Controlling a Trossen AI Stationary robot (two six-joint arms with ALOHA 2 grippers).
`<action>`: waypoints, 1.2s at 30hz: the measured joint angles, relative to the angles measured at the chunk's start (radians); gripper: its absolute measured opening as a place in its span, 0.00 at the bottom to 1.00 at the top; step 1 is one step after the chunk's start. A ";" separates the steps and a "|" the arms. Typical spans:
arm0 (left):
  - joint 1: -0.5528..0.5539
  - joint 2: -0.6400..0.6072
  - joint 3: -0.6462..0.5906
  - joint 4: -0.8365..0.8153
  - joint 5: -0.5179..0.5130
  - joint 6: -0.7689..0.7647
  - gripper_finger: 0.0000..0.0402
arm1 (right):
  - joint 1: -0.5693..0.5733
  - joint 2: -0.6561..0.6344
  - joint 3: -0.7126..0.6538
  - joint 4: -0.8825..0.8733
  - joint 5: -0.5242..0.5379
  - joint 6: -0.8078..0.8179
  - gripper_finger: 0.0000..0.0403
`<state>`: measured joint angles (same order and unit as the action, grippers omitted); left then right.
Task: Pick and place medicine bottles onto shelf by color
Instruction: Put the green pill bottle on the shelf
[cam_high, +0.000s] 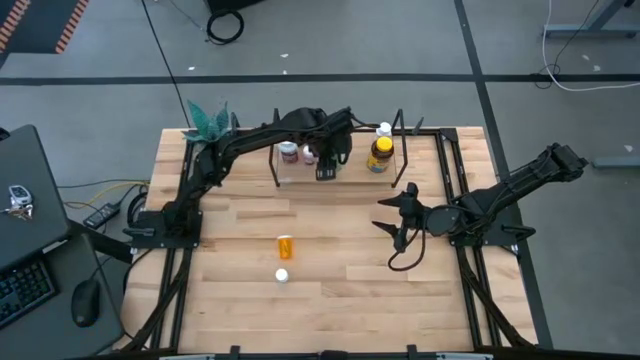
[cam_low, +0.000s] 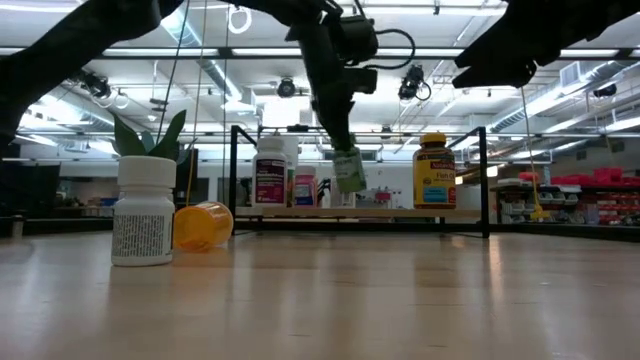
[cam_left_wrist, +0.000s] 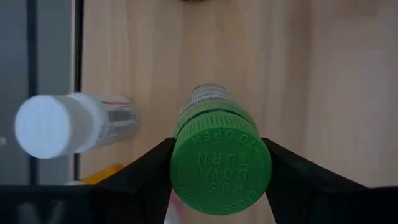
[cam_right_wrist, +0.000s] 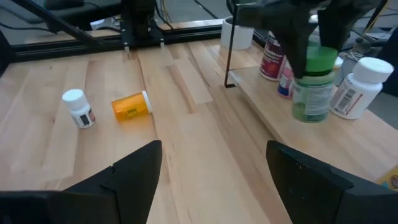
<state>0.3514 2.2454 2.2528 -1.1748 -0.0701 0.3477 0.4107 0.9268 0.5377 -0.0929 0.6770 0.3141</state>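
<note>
One camera looks straight down on the pale wooden counter (cam_high: 330, 280); another sits level at its surface. Both wrist cameras, close in, share the green-capped clear bottle (cam_right_wrist: 312, 87).

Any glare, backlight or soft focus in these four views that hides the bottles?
Low view: bright ceiling lights leave both arms as dark silhouettes, yet the green-capped bottle in the left pincer stays readable. Left wrist view: the cap's lettering is sharp, while the white-capped bottle beside it looks soft. Right wrist view: the open right pincer is dark. High view: evenly lit.
</note>
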 joint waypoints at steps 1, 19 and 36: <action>0.002 0.004 -0.001 -0.004 -0.009 0.016 0.53 | 0.000 0.000 0.000 0.001 0.004 0.000 0.74; 0.019 0.048 -0.002 0.024 -0.069 0.090 0.55 | 0.002 0.000 -0.002 0.010 0.004 0.000 0.74; 0.022 0.048 -0.002 0.000 -0.087 0.110 0.67 | 0.002 0.000 -0.005 0.013 0.003 0.000 0.74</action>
<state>0.3737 2.2932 2.2509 -1.1751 -0.1574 0.4576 0.4129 0.9272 0.5327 -0.0799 0.6804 0.3145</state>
